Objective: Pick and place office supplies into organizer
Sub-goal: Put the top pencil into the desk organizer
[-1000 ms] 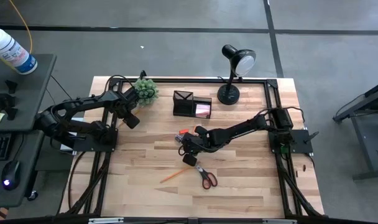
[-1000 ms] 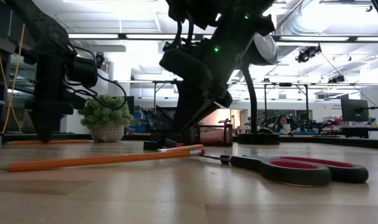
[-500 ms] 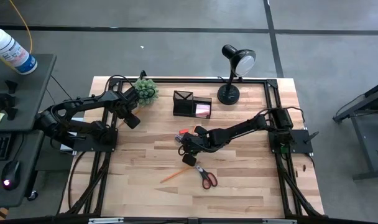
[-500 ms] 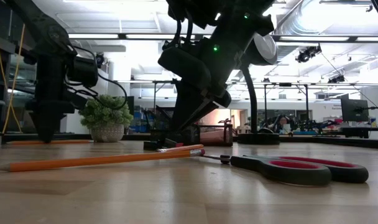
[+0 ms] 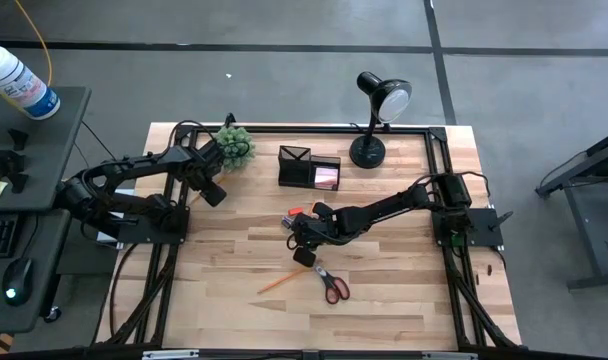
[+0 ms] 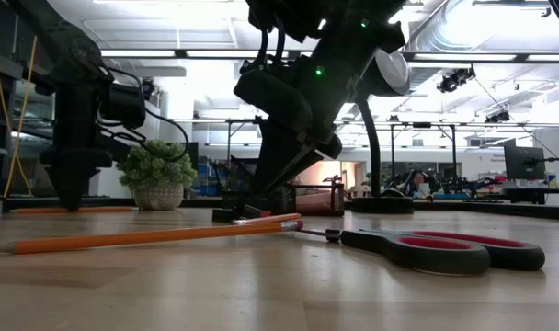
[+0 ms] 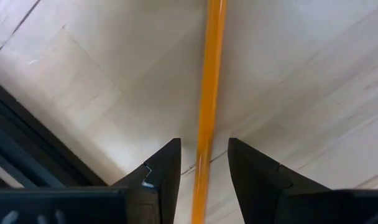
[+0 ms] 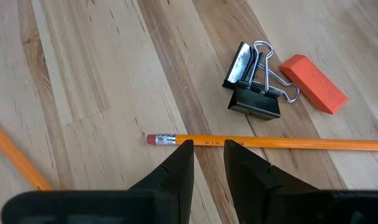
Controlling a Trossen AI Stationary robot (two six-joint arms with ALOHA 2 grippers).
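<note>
An orange pencil (image 7: 211,74) lies on the wooden table by the left frame. My left gripper (image 7: 204,155) points straight down over it, open, one finger on each side and clear of it. A second pencil (image 8: 288,143) lies mid-table, and my right gripper (image 8: 209,149) is open by a narrow gap, its tips at this pencil near the eraser end. Black binder clips (image 8: 254,81) and an orange eraser (image 8: 313,74) lie just beyond. A third pencil (image 5: 274,283) and the red-handled scissors (image 5: 331,285) lie nearer the front. The black organizer (image 5: 309,168) stands at the back. My right gripper slants down from the table's right, its two fingertips (image 8: 188,146) side by side along the pencil's length beside the eraser end (image 8: 161,139). I cannot tell whether they touch the pencil, which lies flat on the table.
A green plant ball (image 5: 234,145) sits at the back left, close to my left gripper (image 5: 209,185). A black desk lamp (image 5: 376,110) stands at the back right. A black frame rail (image 5: 174,240) runs along the table's left side.
</note>
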